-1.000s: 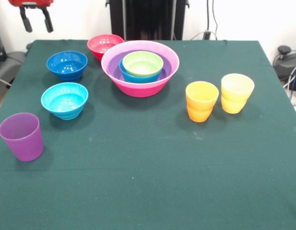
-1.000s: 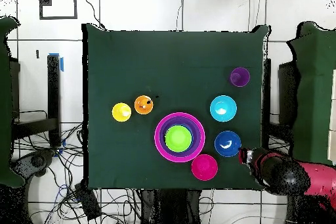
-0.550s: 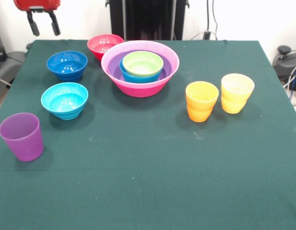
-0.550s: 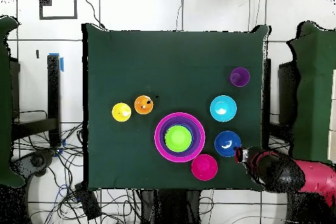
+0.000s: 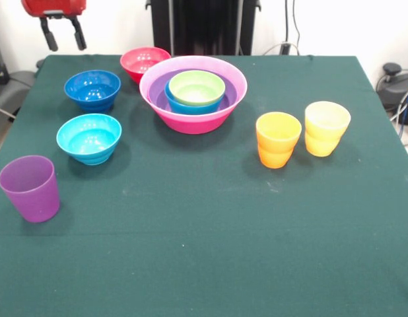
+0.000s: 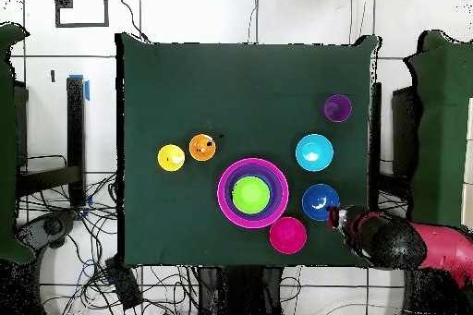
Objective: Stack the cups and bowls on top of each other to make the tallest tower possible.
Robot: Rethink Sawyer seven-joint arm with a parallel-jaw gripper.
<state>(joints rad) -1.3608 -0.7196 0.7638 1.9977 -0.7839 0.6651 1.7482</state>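
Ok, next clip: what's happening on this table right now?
The red and black arm's end effector hangs open and empty at the table's edge, near the dark blue plastic bowl. A tower is started: the lime green bowl sits nested in a blue, a purple and the big hot-pink bowl. The cyan bowl, the red-pink bowl and the purple, orange and yellow plastic cups stand loose on the green cloth.

Table's (image 5: 210, 251) near half clear. Obstacles: tower (image 5: 193, 92) at 12, bowls 10–11, purple cup (image 5: 30, 187) 9, orange/yellow cups 2.
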